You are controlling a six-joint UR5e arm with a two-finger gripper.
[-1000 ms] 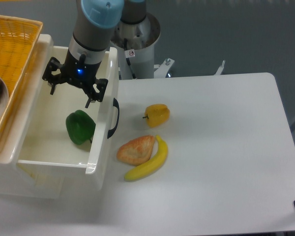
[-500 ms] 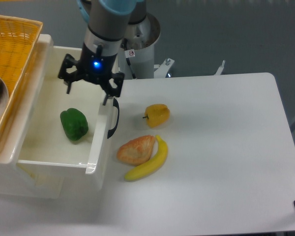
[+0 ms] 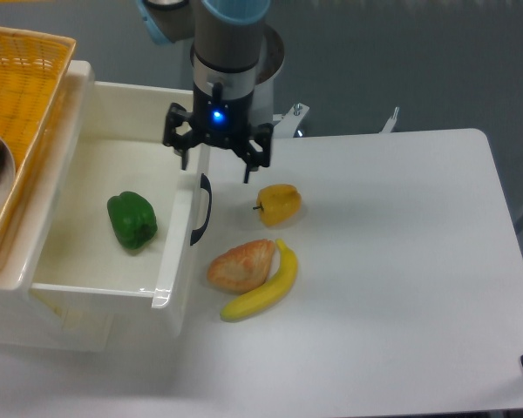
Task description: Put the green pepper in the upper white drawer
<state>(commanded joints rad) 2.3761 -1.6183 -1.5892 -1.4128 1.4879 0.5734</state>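
Since the earlier frames we see the gripper [image 3: 215, 168] has travelled right, from above the drawer's interior to a spot over the drawer's front wall and the table edge beside it, while the green pepper [image 3: 132, 220] has stopped shifting and lies where it lay half a second ago. We find the pepper resting on the floor of the upper white drawer [image 3: 176, 261], nearer the front wall than the back, touching nothing else that we can make out. The gripper's fingers stand spread apart and hold nothing; one finger hangs above the drawer's front rim near the curved black handle [image 3: 204, 209], the other over the white table [image 3: 392, 261], well above the yellow pepper [image 3: 279, 203]. A blue light glows on the wrist. On the table, just right of the handle, we see a piece of bread [image 3: 241, 265] with a banana [image 3: 263, 292] touching its right edge, both below the yellow pepper. At the far left, an orange wicker basket [image 3: 22, 91] overlaps the drawer's left side.
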